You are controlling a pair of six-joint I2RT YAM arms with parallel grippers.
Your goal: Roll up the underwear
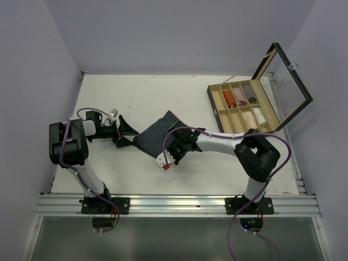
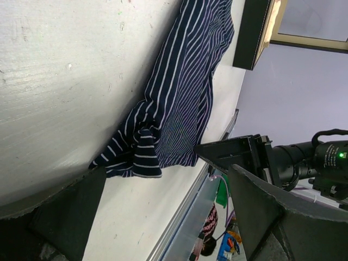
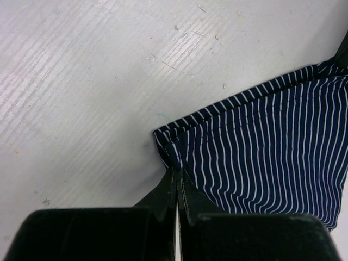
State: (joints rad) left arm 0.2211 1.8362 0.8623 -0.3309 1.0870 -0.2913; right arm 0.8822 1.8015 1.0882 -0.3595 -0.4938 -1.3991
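Wooden box (image 1: 216, 110) holds rolled cloths (image 1: 229, 98); navy underwear (image 1: 155, 136) outside.

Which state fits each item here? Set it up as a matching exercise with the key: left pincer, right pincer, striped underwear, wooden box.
Column one:
1. left pincer
2. right pincer
3. navy striped underwear
4. wooden box

Column two:
A. lid raised
B. wide open, holding nothing
C. shut on the garment's hem
D. lying between both pincers

Pairs: 1-B, 2-C, 3-D, 4-A
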